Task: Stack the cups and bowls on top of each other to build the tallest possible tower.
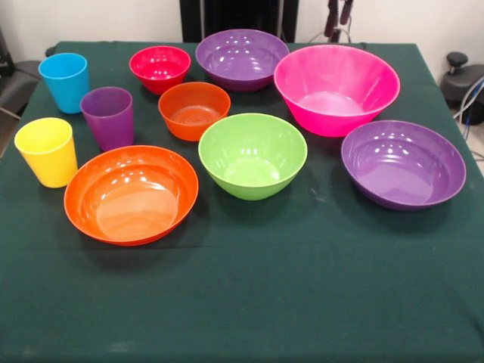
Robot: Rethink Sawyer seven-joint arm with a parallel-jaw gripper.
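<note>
All cups and bowls stand apart and upright on the green table (249, 302); no tower shows. The blue cup (64, 82), purple cup (108, 117) and yellow cup (47, 151) are at the left. The small red bowl (159, 68) and one purple bowl (241, 59) are at the far side. The small orange bowl (194, 110) and green bowl (252, 155) sit in the middle. The wide orange bowl (131, 194) is near left, the pink bowl (336, 88) far right, the second purple bowl (402, 163) right. The gripper's fingertips show at the top edge.
The robot's dark pedestal (238, 19) stands beyond the table's far edge. Dark equipment and cables (465, 83) sit off the table's right side. A wide strip of bare green cloth lies along the near edge.
</note>
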